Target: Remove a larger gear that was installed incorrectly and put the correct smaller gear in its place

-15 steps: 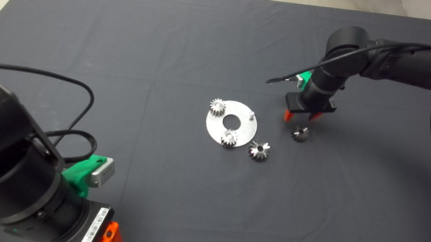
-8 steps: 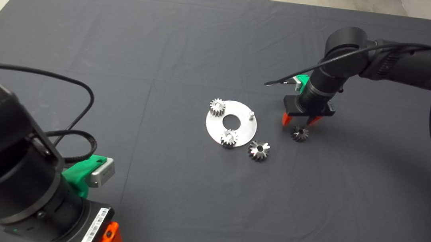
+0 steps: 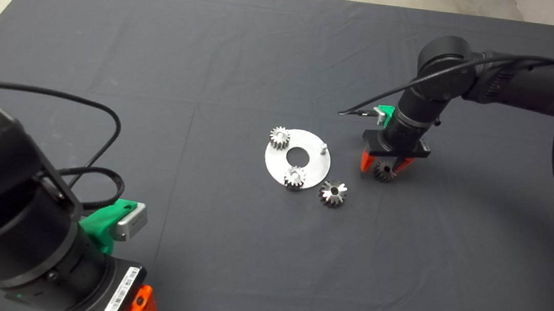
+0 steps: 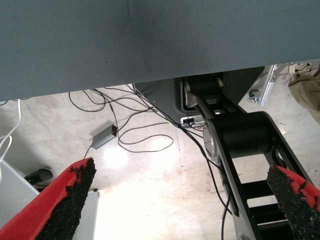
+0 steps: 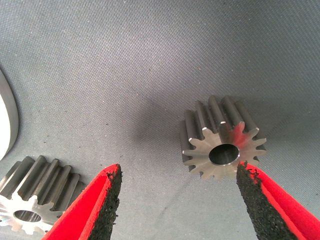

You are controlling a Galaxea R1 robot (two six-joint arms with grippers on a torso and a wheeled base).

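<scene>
Right gripper poised over the smaller gear

Now I see the smaller gear [image 3: 385, 171] lying flat on the dark mat [image 3: 247, 49], its centre hole and axis pointing straight up, well right of the round metal plate [image 3: 306, 166]. My right gripper [image 3: 384, 162] points down over it from the right arm, which reaches in from the right edge and bends steeply at the wrist. Its red fingers [image 5: 97, 207] are spread wide apart, one on each side of the smaller gear, one pad just beside its teeth. The larger gear [image 3: 333, 193] lies flat on the mat just beside the plate's lower right rim. Two small pale gears [image 3: 279, 138] sit on the plate. My left gripper [image 4: 180, 200] waits at the lower left, fingers apart.
</scene>
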